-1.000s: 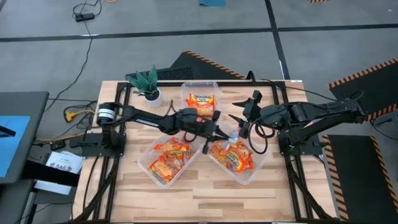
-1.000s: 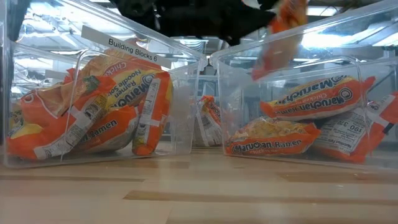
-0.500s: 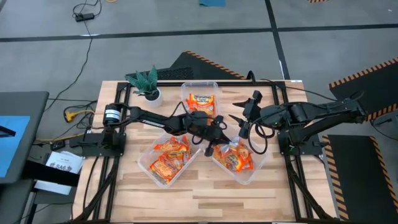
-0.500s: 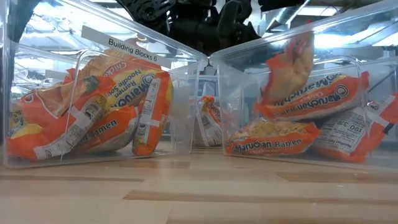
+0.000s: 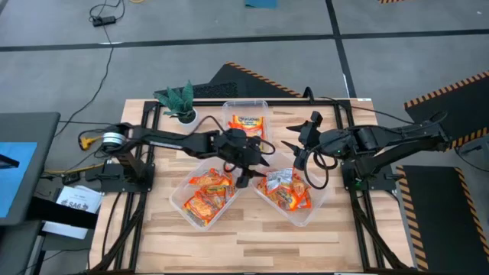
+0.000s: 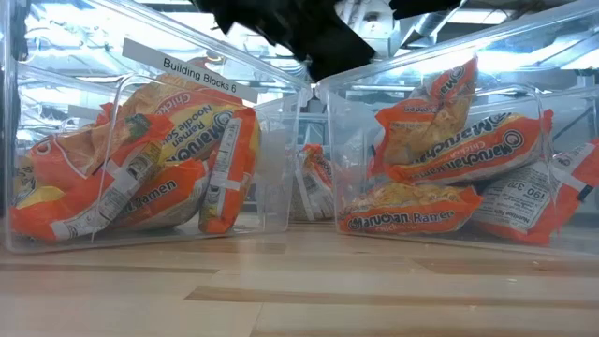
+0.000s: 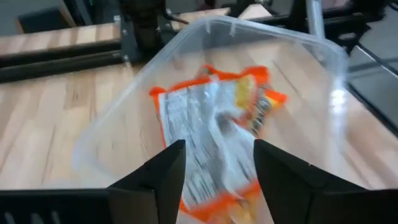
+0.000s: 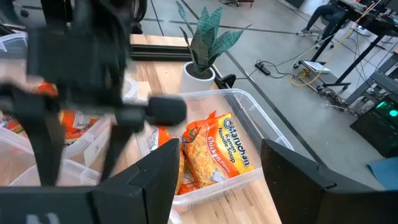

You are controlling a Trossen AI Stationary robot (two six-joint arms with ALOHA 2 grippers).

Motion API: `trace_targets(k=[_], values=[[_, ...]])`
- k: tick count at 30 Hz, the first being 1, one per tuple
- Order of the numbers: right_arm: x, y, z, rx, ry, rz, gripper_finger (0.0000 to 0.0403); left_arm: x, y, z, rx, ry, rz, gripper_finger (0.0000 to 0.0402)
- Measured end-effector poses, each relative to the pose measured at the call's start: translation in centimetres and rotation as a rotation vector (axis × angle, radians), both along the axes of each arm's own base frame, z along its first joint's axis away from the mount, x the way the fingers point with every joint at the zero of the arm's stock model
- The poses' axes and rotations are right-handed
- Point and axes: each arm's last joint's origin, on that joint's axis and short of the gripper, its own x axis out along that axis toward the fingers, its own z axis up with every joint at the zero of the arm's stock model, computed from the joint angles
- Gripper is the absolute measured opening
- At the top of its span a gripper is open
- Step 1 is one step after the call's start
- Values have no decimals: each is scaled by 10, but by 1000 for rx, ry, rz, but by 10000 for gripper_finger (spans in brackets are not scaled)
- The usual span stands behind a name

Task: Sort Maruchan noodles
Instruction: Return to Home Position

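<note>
Orange Maruchan noodles fill three clear tubs: the near-left tub (image 5: 205,195), the near-right tub (image 5: 289,192) and the far tub (image 5: 244,122). One packet (image 7: 205,124), silver-grey side up, lies on top of the pile in the near-right tub. In the low view this packet (image 6: 426,112) leans tilted on the packets below it. My left gripper (image 7: 214,168) hangs open just above it, over that tub's left rim (image 5: 254,166), and touches nothing. My right gripper (image 5: 298,136) waits open, raised between the far tub and the near-right tub.
A small green potted plant (image 5: 179,103) stands at the table's far left. The right wrist view shows a packet in the far tub (image 8: 214,155) and my left arm (image 8: 81,93) across the foreground. Bare wood lies along the table's near edge (image 6: 299,290).
My left gripper has opened and let go of the packet it carried over the near-right tub. The packet has dropped into that tub and now leans on the pile there. The gripper has since sunk a little and drawn back toward the table's left.
</note>
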Motion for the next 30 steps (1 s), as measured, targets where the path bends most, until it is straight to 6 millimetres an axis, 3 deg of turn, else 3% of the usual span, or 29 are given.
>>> trace_targets(k=[5, 10, 16, 23, 30], values=[[0, -2, -1, 9, 4, -12, 244, -35, -5, 35, -62, 55, -15, 186], [2, -2, -5, 8, 37, -15, 244, -62, -24, 40, -132, -84, -47, 177], [3, -1, -13, 29, 88, -31, 244, -106, -44, 17, -201, -294, -104, 170], [10, 0, -24, 94, 125, -66, 244, -155, -60, -10, -267, -391, -96, 170], [15, 25, -33, 153, 130, -20, 244, -189, -68, -11, -335, -425, -58, 169]])
